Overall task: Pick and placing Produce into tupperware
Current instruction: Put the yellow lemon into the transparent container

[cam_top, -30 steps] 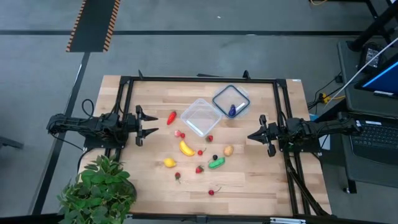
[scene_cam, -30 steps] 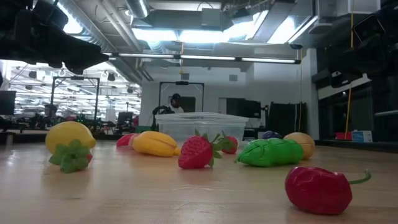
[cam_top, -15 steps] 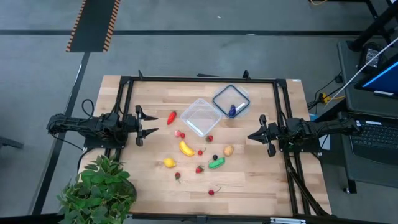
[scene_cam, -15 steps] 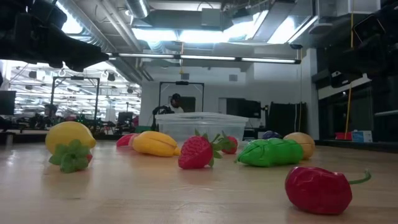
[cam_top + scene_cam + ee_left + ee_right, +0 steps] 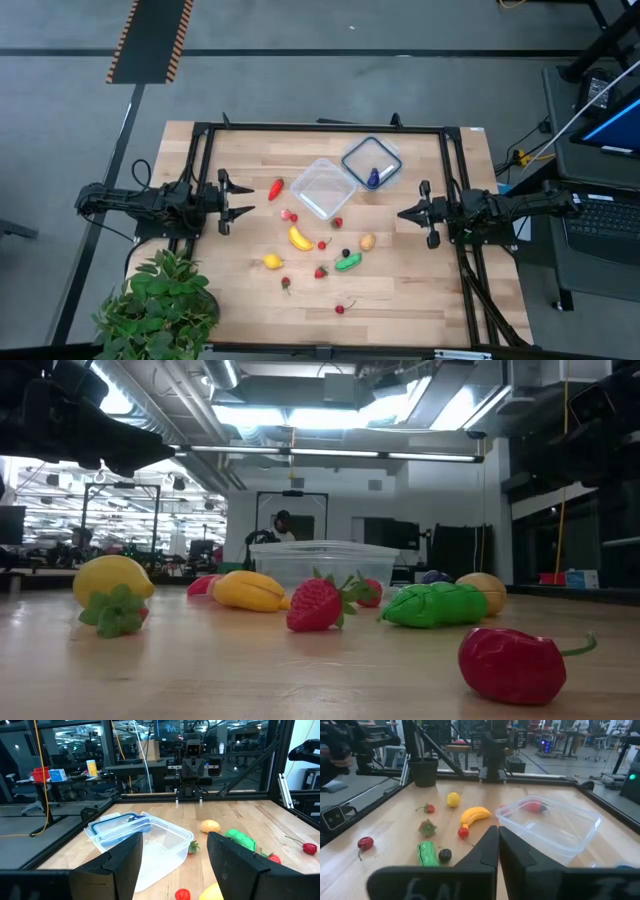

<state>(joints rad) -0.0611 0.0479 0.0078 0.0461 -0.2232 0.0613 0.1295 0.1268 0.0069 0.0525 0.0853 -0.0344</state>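
The clear square tupperware (image 5: 322, 187) stands on the wooden table, right side up and with nothing in it. The Produce lies loose on the table near it: a red pepper (image 5: 275, 189), a banana (image 5: 300, 238), a lemon (image 5: 272, 262), a green vegetable (image 5: 348, 263), a tan piece (image 5: 367, 241), strawberries (image 5: 318, 605) and cherries (image 5: 341, 308). My left gripper (image 5: 248, 201) hovers open at the table's left side, pointing level at the tub (image 5: 155, 840). My right gripper (image 5: 402, 214) hovers shut at the right side, pointing level toward the Produce (image 5: 475, 815).
A clear lid with a greyish-blue rim (image 5: 371, 162) lies beyond the tub at the far right, with a blue-purple piece (image 5: 372, 178) on it. A leafy potted plant (image 5: 160, 305) stands at the near left corner. A black frame (image 5: 320, 128) runs along the table's edges.
My right gripper has rolled a little about the line it points along, staying where it was. Nothing on the table has moved.
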